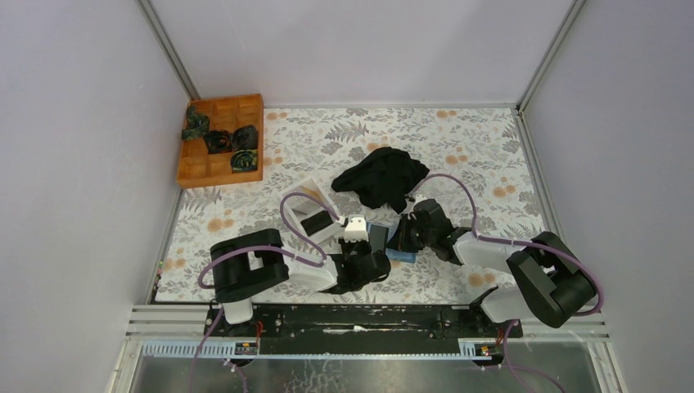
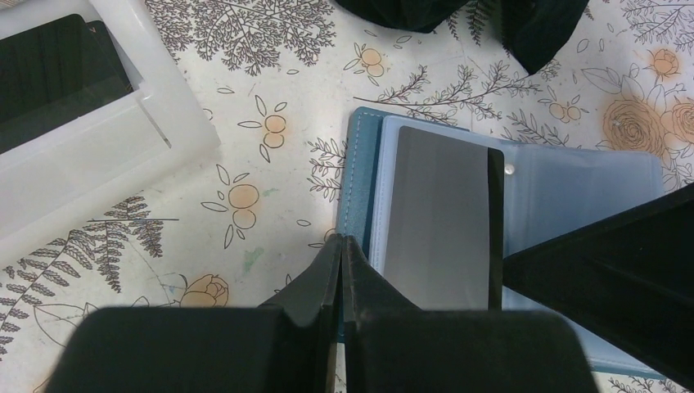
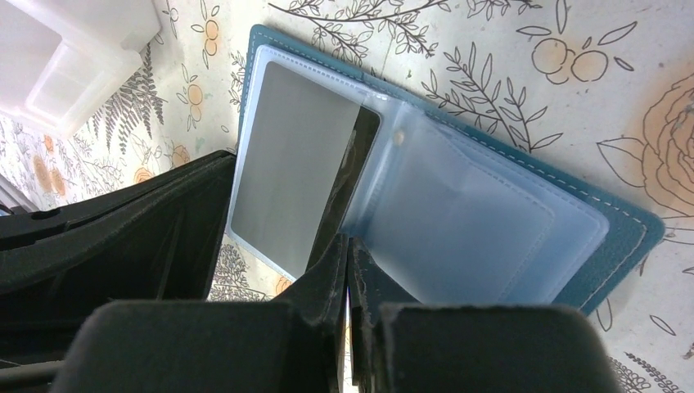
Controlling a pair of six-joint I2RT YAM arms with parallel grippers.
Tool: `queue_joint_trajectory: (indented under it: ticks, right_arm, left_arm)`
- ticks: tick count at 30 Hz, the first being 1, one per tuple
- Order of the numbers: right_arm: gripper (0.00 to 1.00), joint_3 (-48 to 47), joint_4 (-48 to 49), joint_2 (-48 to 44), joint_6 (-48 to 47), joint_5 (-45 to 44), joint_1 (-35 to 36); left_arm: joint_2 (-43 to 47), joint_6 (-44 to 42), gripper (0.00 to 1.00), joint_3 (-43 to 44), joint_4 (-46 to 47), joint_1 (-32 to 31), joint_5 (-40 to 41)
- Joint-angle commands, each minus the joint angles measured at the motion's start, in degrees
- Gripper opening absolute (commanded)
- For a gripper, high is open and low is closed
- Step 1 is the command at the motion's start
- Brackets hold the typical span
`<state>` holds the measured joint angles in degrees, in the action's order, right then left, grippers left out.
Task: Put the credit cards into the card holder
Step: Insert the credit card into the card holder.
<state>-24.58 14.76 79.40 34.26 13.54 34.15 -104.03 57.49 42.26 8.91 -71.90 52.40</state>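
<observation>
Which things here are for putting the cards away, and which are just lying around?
For the job:
- card holder, lying open
- black card in one of its clear pockets
- black card in the white tray

Just lying about:
- black cloth
- wooden box with dark bundles
</observation>
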Motion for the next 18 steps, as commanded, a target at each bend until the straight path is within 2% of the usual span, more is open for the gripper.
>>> queue_joint_trajectory:
  ticks: [1, 18]
  right_arm:
    - [0.04, -1.6, -0.2, 0.9, 0.0, -1.7, 1.2]
    - [0.05, -4.2, 0.1, 1.6, -0.6, -1.9, 1.5]
  left_arm:
    - [-6.2, 1.3, 0.01, -1.3, -6.0, -0.6, -14.2]
    - [-6.5, 1.5, 0.01, -1.2, -5.9, -0.8, -14.0]
